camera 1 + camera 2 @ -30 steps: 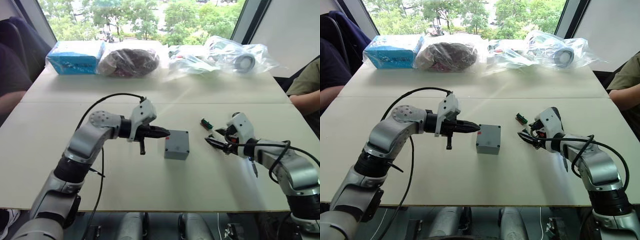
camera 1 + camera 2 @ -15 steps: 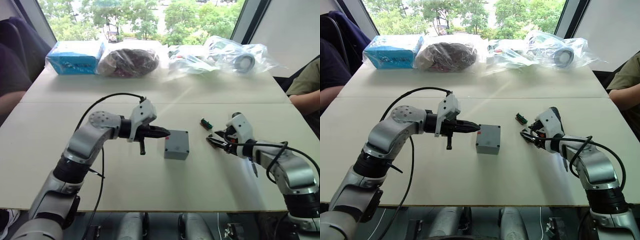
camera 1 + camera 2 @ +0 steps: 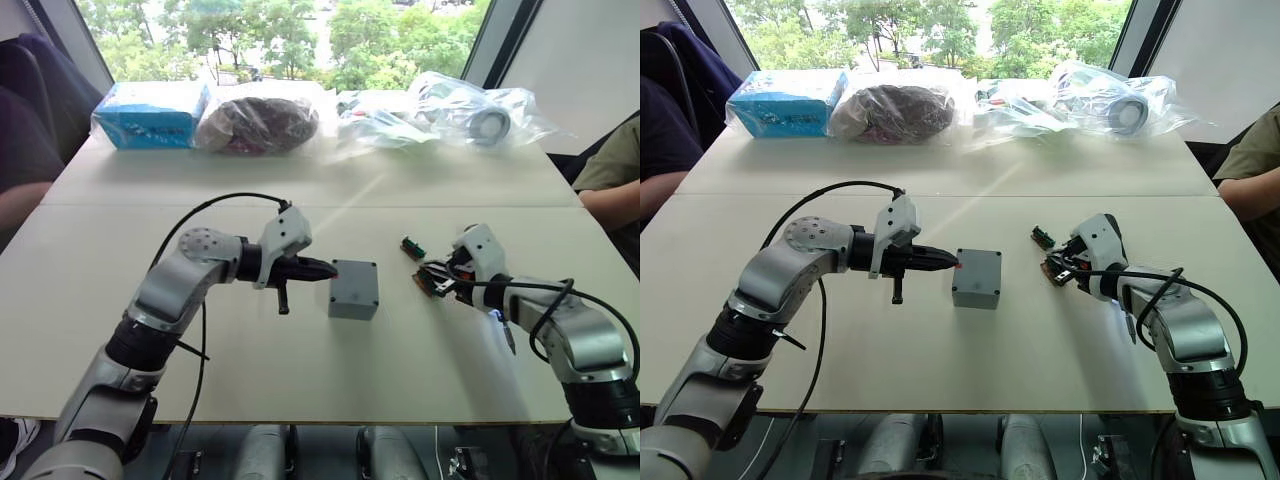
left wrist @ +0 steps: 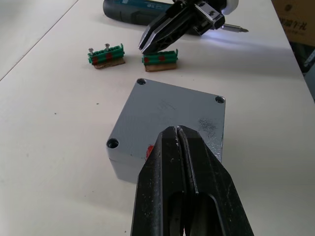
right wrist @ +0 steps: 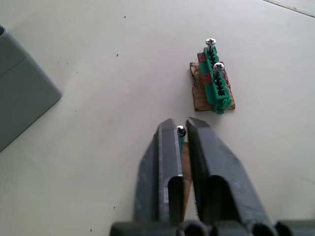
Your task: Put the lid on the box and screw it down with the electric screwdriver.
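My left gripper (image 4: 177,132) has its two black fingers pressed together with nothing between them, tips hovering just over the near edge of the flat grey square lid (image 4: 170,118). That lid sits squarely on the small grey box (image 3: 353,290) in the middle of the pale table (image 3: 300,370), with screw holes showing at its corners.

My right gripper (image 5: 181,129) is pinched on a small screw (image 5: 181,131) standing in a green-and-brown connector piece (image 4: 159,59). A second green connector piece (image 5: 214,83), carrying two upright screws, lies just beside it, apart from my fingers.

The dark blue-black pen-shaped electric screwdriver (image 4: 138,9) lies flat on the table under my right forearm, its long axis running roughly across that arm, thin metal bit (image 4: 235,29) pointing away from the box, a light glowing at the tip.
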Available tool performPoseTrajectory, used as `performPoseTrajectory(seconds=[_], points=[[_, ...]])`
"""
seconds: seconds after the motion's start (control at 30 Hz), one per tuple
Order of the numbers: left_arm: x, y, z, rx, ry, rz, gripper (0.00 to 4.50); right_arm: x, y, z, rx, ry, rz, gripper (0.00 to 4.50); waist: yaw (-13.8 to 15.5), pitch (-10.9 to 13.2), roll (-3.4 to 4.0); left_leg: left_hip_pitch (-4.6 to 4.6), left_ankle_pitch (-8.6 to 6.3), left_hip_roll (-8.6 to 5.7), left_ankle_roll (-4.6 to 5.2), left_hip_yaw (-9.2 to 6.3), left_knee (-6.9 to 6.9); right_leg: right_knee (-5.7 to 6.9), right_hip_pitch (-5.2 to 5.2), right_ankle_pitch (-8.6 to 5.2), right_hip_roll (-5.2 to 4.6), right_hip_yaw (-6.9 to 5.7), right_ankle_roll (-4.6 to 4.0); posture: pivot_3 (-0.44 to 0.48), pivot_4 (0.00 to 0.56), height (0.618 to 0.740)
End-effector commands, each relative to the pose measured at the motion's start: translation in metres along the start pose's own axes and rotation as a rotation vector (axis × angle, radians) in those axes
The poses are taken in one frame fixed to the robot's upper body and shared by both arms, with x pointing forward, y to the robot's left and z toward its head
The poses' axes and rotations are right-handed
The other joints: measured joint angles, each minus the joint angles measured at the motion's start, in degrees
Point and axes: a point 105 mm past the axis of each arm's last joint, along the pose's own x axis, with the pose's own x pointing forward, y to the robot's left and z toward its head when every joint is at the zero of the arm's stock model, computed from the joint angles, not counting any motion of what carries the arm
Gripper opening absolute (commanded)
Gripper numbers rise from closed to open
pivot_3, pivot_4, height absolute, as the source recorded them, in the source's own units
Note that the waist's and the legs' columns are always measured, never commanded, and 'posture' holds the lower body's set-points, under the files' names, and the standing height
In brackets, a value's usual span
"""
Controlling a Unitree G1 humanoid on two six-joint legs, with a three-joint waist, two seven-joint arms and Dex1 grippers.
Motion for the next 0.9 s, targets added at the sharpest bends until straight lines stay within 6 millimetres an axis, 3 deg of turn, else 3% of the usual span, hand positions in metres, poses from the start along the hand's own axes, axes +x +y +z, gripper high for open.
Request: performPoseTrajectory(seconds=[0.03, 0.33, 0.7, 0.8, 0.9], points=[[-0.001, -0.002, 0.006, 0.031, -0.019, 0.002, 0.00, -0.001, 0.000, 0.009, -0.021, -0.034, -0.003, 0.09, 0.0, 0.0, 0.00, 0.00, 0.00, 0.00, -0.01, 0.00, 0.00, 0.00, 0.00, 0.00, 0.00, 0.00, 0.00, 0.000, 0.150, 0.740], [-0.003, 0.000, 0.006, 0.029, -0.015, 0.009, 0.00, -0.005, 0.005, 0.013, -0.027, -0.053, 0.021, 0.09, 0.0, 0.0, 0.00, 0.00, 0.00, 0.00, 0.00, 0.00, 0.00, 0.00, 0.00, 0.00, 0.00, 0.00, 0.00, 0.000, 0.150, 0.740], [-0.012, 0.010, 0.004, 0.022, -0.009, 0.045, 0.00, -0.021, 0.007, 0.053, -0.126, -0.152, 0.037, 0.09, -0.1, 0.0, 0.00, 0.00, -0.01, 0.01, 0.01, 0.00, 0.00, 0.00, -0.01, 0.00, 0.00, 0.00, 0.00, 0.000, 0.150, 0.740], [-0.021, 0.017, 0.003, 0.015, -0.003, 0.066, 0.00, -0.023, 0.028, 0.079, -0.136, -0.234, 0.122, 0.09, -0.1, 0.0, 0.00, 0.00, -0.01, 0.01, 0.01, 0.00, 0.00, 0.00, -0.02, 0.00, 0.00, 0.00, 0.00, 0.000, 0.150, 0.740], [-0.024, 0.018, 0.000, 0.007, 0.009, 0.063, 0.00, -0.021, 0.043, 0.087, -0.133, -0.259, 0.186, 0.09, -0.1, 0.0, 0.00, 0.00, -0.01, 0.03, 0.01, 0.00, -0.01, 0.01, -0.03, 0.00, 0.02, 0.00, 0.00, 0.000, 0.150, 0.740]])
